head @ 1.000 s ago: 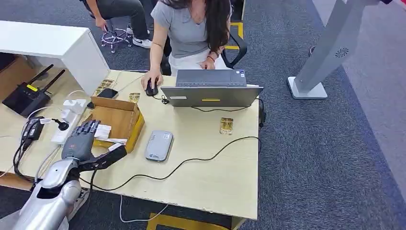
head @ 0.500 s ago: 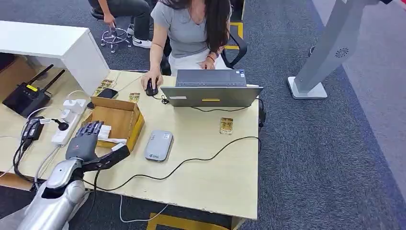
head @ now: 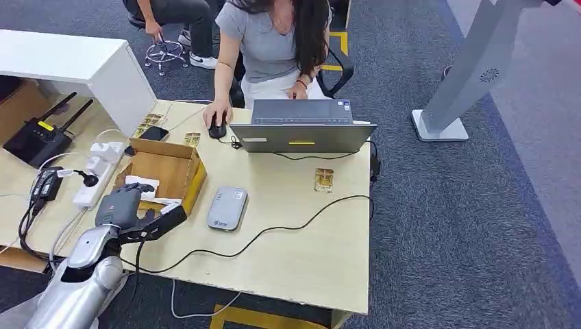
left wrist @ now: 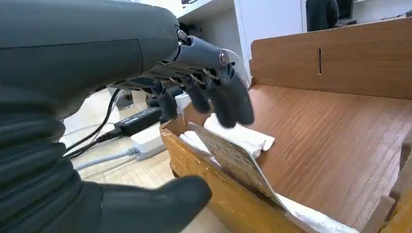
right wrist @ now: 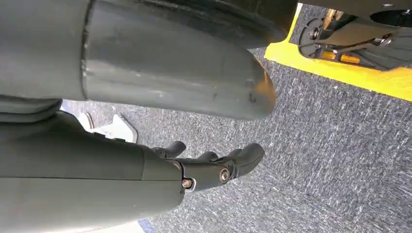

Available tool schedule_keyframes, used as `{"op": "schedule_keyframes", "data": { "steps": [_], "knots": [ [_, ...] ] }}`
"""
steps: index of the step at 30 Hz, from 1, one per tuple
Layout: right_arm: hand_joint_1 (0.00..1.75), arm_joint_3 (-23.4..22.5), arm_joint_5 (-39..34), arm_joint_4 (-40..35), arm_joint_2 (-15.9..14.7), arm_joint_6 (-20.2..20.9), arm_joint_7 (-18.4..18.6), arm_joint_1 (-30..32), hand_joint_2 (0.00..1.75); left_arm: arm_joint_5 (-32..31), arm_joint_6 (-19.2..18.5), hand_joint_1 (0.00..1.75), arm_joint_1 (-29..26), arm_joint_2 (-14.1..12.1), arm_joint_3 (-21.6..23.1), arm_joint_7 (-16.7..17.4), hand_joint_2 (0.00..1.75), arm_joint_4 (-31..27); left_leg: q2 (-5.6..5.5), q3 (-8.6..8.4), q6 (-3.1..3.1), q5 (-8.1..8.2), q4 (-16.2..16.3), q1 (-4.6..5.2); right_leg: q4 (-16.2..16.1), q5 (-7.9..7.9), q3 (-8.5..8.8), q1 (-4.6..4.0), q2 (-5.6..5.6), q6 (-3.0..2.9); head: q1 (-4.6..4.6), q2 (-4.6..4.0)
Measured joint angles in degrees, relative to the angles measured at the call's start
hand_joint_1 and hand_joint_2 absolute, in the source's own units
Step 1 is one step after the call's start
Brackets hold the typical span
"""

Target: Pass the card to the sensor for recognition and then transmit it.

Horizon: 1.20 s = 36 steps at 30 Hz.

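Inside the wooden box (head: 168, 173) — white packets and a card — left hand (head: 122, 205) curls above, gripping nothing.

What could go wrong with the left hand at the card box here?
1. The card leans on the wooden box front wall; the left hand's fingers are curled above it and the thumb sits outside the wall, so they may pinch the wall or slip.
2. White packets beside the card could get dragged along.
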<state>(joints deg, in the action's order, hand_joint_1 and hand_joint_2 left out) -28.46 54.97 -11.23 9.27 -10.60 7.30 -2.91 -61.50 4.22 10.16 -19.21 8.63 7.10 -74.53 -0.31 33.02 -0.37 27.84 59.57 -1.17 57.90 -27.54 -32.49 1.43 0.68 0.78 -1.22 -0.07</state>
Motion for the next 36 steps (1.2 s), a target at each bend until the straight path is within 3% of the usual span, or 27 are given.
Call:
{"op": "schedule_keyframes", "data": {
  "steps": [23, 31, 36],
  "knots": [
    [0.00, 0.00, 0.79, 0.00, 0.00, 0.07, -0.24, 0.00, 0.00, 1.38, 0.61, 1.75, 0.91, -0.04, 0.00, -0.52, 1.75, 0.00, 0.00, 0.00, 0.00, 0.00, 0.00, 0.00, 0.00, 0.00, -0.01, 0.00, 0.00, 0.00, 0.00, 0.00],
    [0.00, 0.00, 1.53, 0.00, 0.00, 0.33, -0.52, -0.07, 0.00, 1.75, 2.03, 1.75, 7.66, -0.24, 0.00, -1.42, 1.75, 1.36, -0.07, 0.01, -0.03, -0.08, 0.01, 0.00, 0.00, 0.06, -0.02, 0.00, -0.04, -0.01, -0.02, 0.00],
    [0.00, 0.00, 2.43, 0.00, 0.02, 0.61, -0.76, -0.17, 0.00, 1.44, 2.80, 1.75, 15.99, 0.09, 0.00, -1.90, 1.75, 4.05, -0.12, 0.07, 0.00, -0.19, 0.04, -0.01, 0.00, 0.13, -0.05, -0.02, -0.07, -0.06, 0.00, 0.00]
  ]
}}
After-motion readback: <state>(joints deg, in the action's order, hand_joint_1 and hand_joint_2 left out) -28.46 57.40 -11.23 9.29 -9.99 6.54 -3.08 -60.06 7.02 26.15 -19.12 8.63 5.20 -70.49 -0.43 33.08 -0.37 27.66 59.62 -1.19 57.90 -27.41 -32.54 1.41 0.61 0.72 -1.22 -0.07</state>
